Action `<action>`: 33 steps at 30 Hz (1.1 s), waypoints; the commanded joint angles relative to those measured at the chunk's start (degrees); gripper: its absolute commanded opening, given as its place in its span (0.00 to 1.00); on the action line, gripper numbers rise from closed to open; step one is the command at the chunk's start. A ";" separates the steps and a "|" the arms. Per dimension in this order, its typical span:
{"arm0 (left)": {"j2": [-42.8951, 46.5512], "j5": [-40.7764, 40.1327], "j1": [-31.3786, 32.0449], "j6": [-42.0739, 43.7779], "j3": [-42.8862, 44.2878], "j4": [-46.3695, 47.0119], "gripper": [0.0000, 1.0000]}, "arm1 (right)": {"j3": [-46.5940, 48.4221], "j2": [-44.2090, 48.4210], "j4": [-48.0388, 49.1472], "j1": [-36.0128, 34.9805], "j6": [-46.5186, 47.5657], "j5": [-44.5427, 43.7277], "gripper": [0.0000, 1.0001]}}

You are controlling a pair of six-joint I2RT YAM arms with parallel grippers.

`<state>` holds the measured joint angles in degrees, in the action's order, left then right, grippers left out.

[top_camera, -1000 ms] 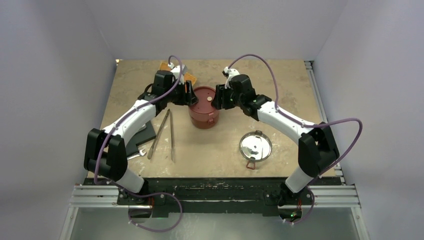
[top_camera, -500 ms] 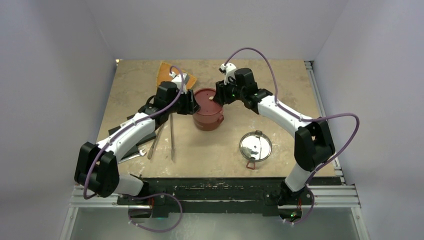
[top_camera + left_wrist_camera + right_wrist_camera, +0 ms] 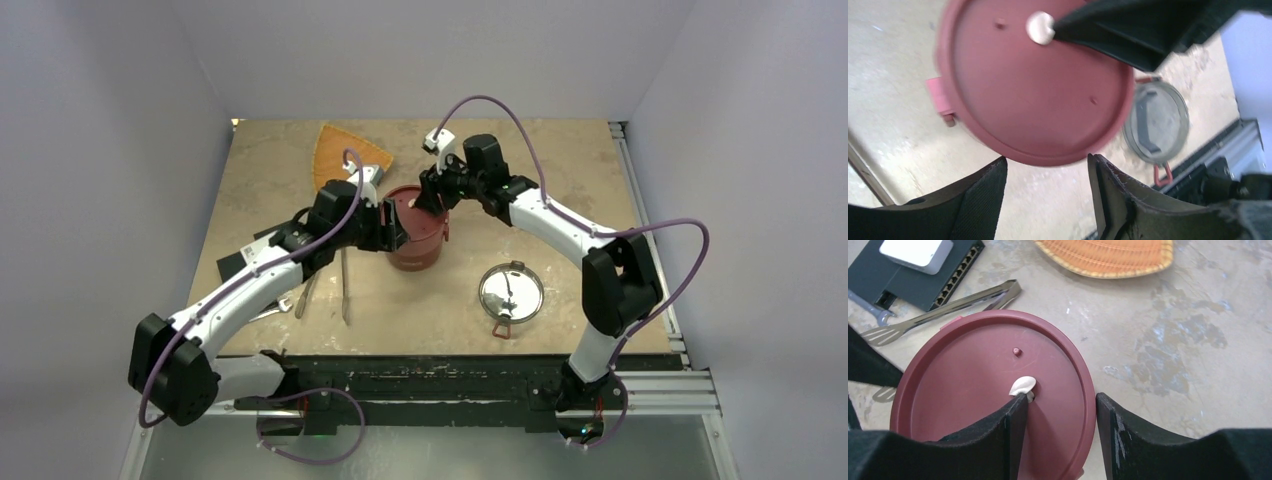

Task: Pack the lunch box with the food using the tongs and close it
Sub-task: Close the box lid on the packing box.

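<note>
On the flat dark-red disc lid point(image 3: 963, 375) of the round tiered lunch box point(image 3: 415, 255) stands a small white knob, touching one finger of the right gripper point(image 3: 1060, 405). It and the left gripper point(image 3: 1047, 162) gape empty, flanking the box.

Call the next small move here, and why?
Probably slide the right gripper sideways so the white knob sits between its open fingers: the knob is fixed on the lid, against one finger, not between them.
</note>
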<state>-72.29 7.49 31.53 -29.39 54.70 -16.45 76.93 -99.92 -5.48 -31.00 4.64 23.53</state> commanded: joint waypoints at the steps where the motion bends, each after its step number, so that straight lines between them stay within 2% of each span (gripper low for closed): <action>1: 4.90 4.63 2.85 -1.11 -0.61 -5.22 0.61 | 1.07 -0.72 -0.52 -2.41 2.62 6.76 0.56; 5: 7.47 0.82 2.83 -1.40 0.32 -8.16 0.63 | 1.32 -0.27 -1.67 -2.44 2.89 6.30 0.57; 10: 9.30 -4.54 2.84 0.82 3.20 -12.61 0.64 | 0.55 3.23 -4.81 -2.48 0.27 -0.61 0.61; 14: 9.26 -4.20 2.86 5.24 5.54 -12.59 0.65 | -0.89 8.61 -5.62 -2.40 -2.71 -4.77 0.69; 18: 7.27 -6.32 2.90 8.26 8.63 -13.16 0.68 | -1.29 12.34 -6.28 -2.55 -6.78 -9.78 0.77; 25: 1.78 -12.44 2.91 10.00 10.24 -13.32 0.74 | -2.05 14.06 -12.01 -2.92 -15.62 -19.35 0.86; 33: -0.97 -15.55 2.92 10.78 9.67 -11.31 0.79 | -3.98 14.99 -12.52 -5.80 -20.47 -24.06 0.89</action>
<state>-72.84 -5.69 34.52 -20.01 63.13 -29.85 73.52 -86.24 -17.47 -34.96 -11.88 3.29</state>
